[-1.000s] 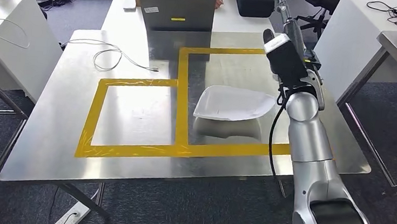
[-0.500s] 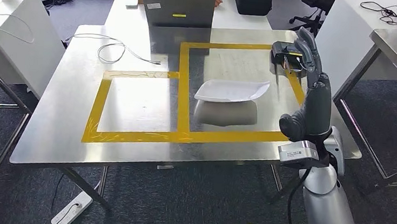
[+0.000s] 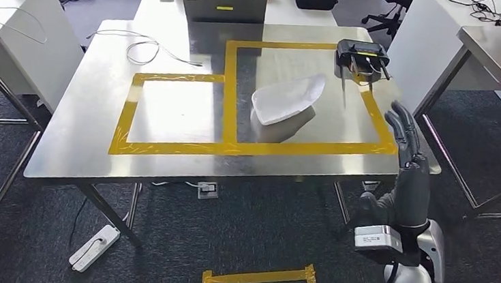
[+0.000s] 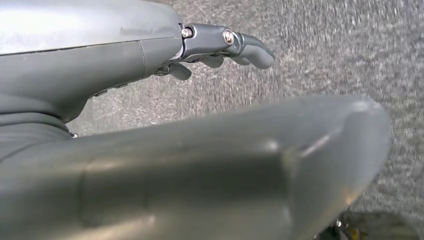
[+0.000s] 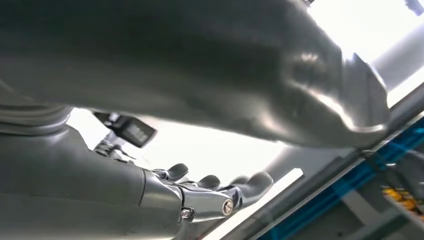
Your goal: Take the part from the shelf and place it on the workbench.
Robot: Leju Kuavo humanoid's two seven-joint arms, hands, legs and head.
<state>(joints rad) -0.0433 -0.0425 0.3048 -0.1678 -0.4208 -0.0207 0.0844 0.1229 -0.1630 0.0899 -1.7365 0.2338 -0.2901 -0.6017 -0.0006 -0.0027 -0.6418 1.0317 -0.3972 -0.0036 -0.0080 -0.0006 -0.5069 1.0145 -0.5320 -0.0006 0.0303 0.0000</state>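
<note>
Part sits on the bench; right hand spread, empty, I'd draw it back clear

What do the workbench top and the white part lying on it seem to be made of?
The workbench top looks like brushed steel: grey, shiny, and it mirrors the part. The white part looks like matte moulded plastic or foam, thin and curved; the exact material cannot be told.
</note>
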